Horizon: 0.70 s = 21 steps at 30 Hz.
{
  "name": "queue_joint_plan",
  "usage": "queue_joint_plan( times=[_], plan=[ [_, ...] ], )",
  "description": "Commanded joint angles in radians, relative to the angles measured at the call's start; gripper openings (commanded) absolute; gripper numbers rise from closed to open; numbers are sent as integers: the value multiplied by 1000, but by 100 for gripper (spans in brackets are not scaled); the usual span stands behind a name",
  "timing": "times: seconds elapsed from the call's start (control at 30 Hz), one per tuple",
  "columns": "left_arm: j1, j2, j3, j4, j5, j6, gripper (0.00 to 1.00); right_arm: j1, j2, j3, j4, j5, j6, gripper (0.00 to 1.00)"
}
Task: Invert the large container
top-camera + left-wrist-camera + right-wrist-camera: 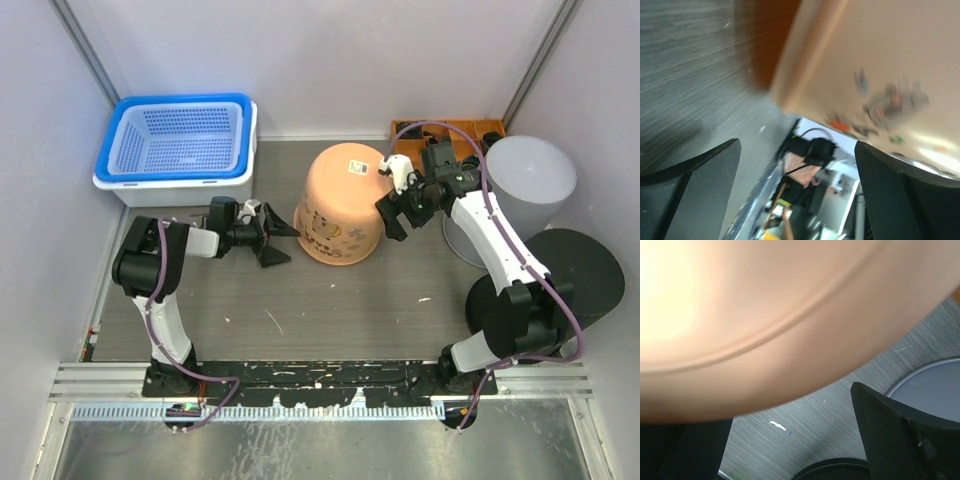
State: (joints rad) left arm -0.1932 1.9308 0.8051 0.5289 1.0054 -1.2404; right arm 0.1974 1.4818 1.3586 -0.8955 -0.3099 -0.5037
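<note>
Though agape, left pincer (pixel 288 246) beside container (pixel 340 210)

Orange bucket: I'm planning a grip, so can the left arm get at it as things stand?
Probably yes: the left claw stands open right beside the orange bucket, at its rim, with nothing between them.

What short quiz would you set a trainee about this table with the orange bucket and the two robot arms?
1. True or false: the left claw is closed tight.
2. What sits inside the white tub? A) a blue basket B) a red ball C) a stack of plates
3. Fill in: the orange bucket shows its stickered ___ to the overhead camera.
Key: 1 false, it gapes open; 2 A; 3 base.
</note>
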Motion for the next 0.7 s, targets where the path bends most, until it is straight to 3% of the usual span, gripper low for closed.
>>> queue_joint_plan(
  times=[0.0,0.23,0.4,0.57,0.67],
  plan=[
    [-6,-46,114,-714,-45,524,99,14,-29,-5,36,-21,-13,100],
    [-6,-93,329,-1146,-329,946,99,27,-58,11,-27,-24,-65,100],
    [-17,-268,391,-1284,-521,1135,99,27,-174,-18,-191,-39,-169,100],
    [-187,-446,454,-1438,-754,1365,99,42,-348,-120,-189,-49,-161,100],
    [-275,-563,511,-1485,-845,1510,99,116,-385,-101,-194,-27,-123,100]
  ],
)
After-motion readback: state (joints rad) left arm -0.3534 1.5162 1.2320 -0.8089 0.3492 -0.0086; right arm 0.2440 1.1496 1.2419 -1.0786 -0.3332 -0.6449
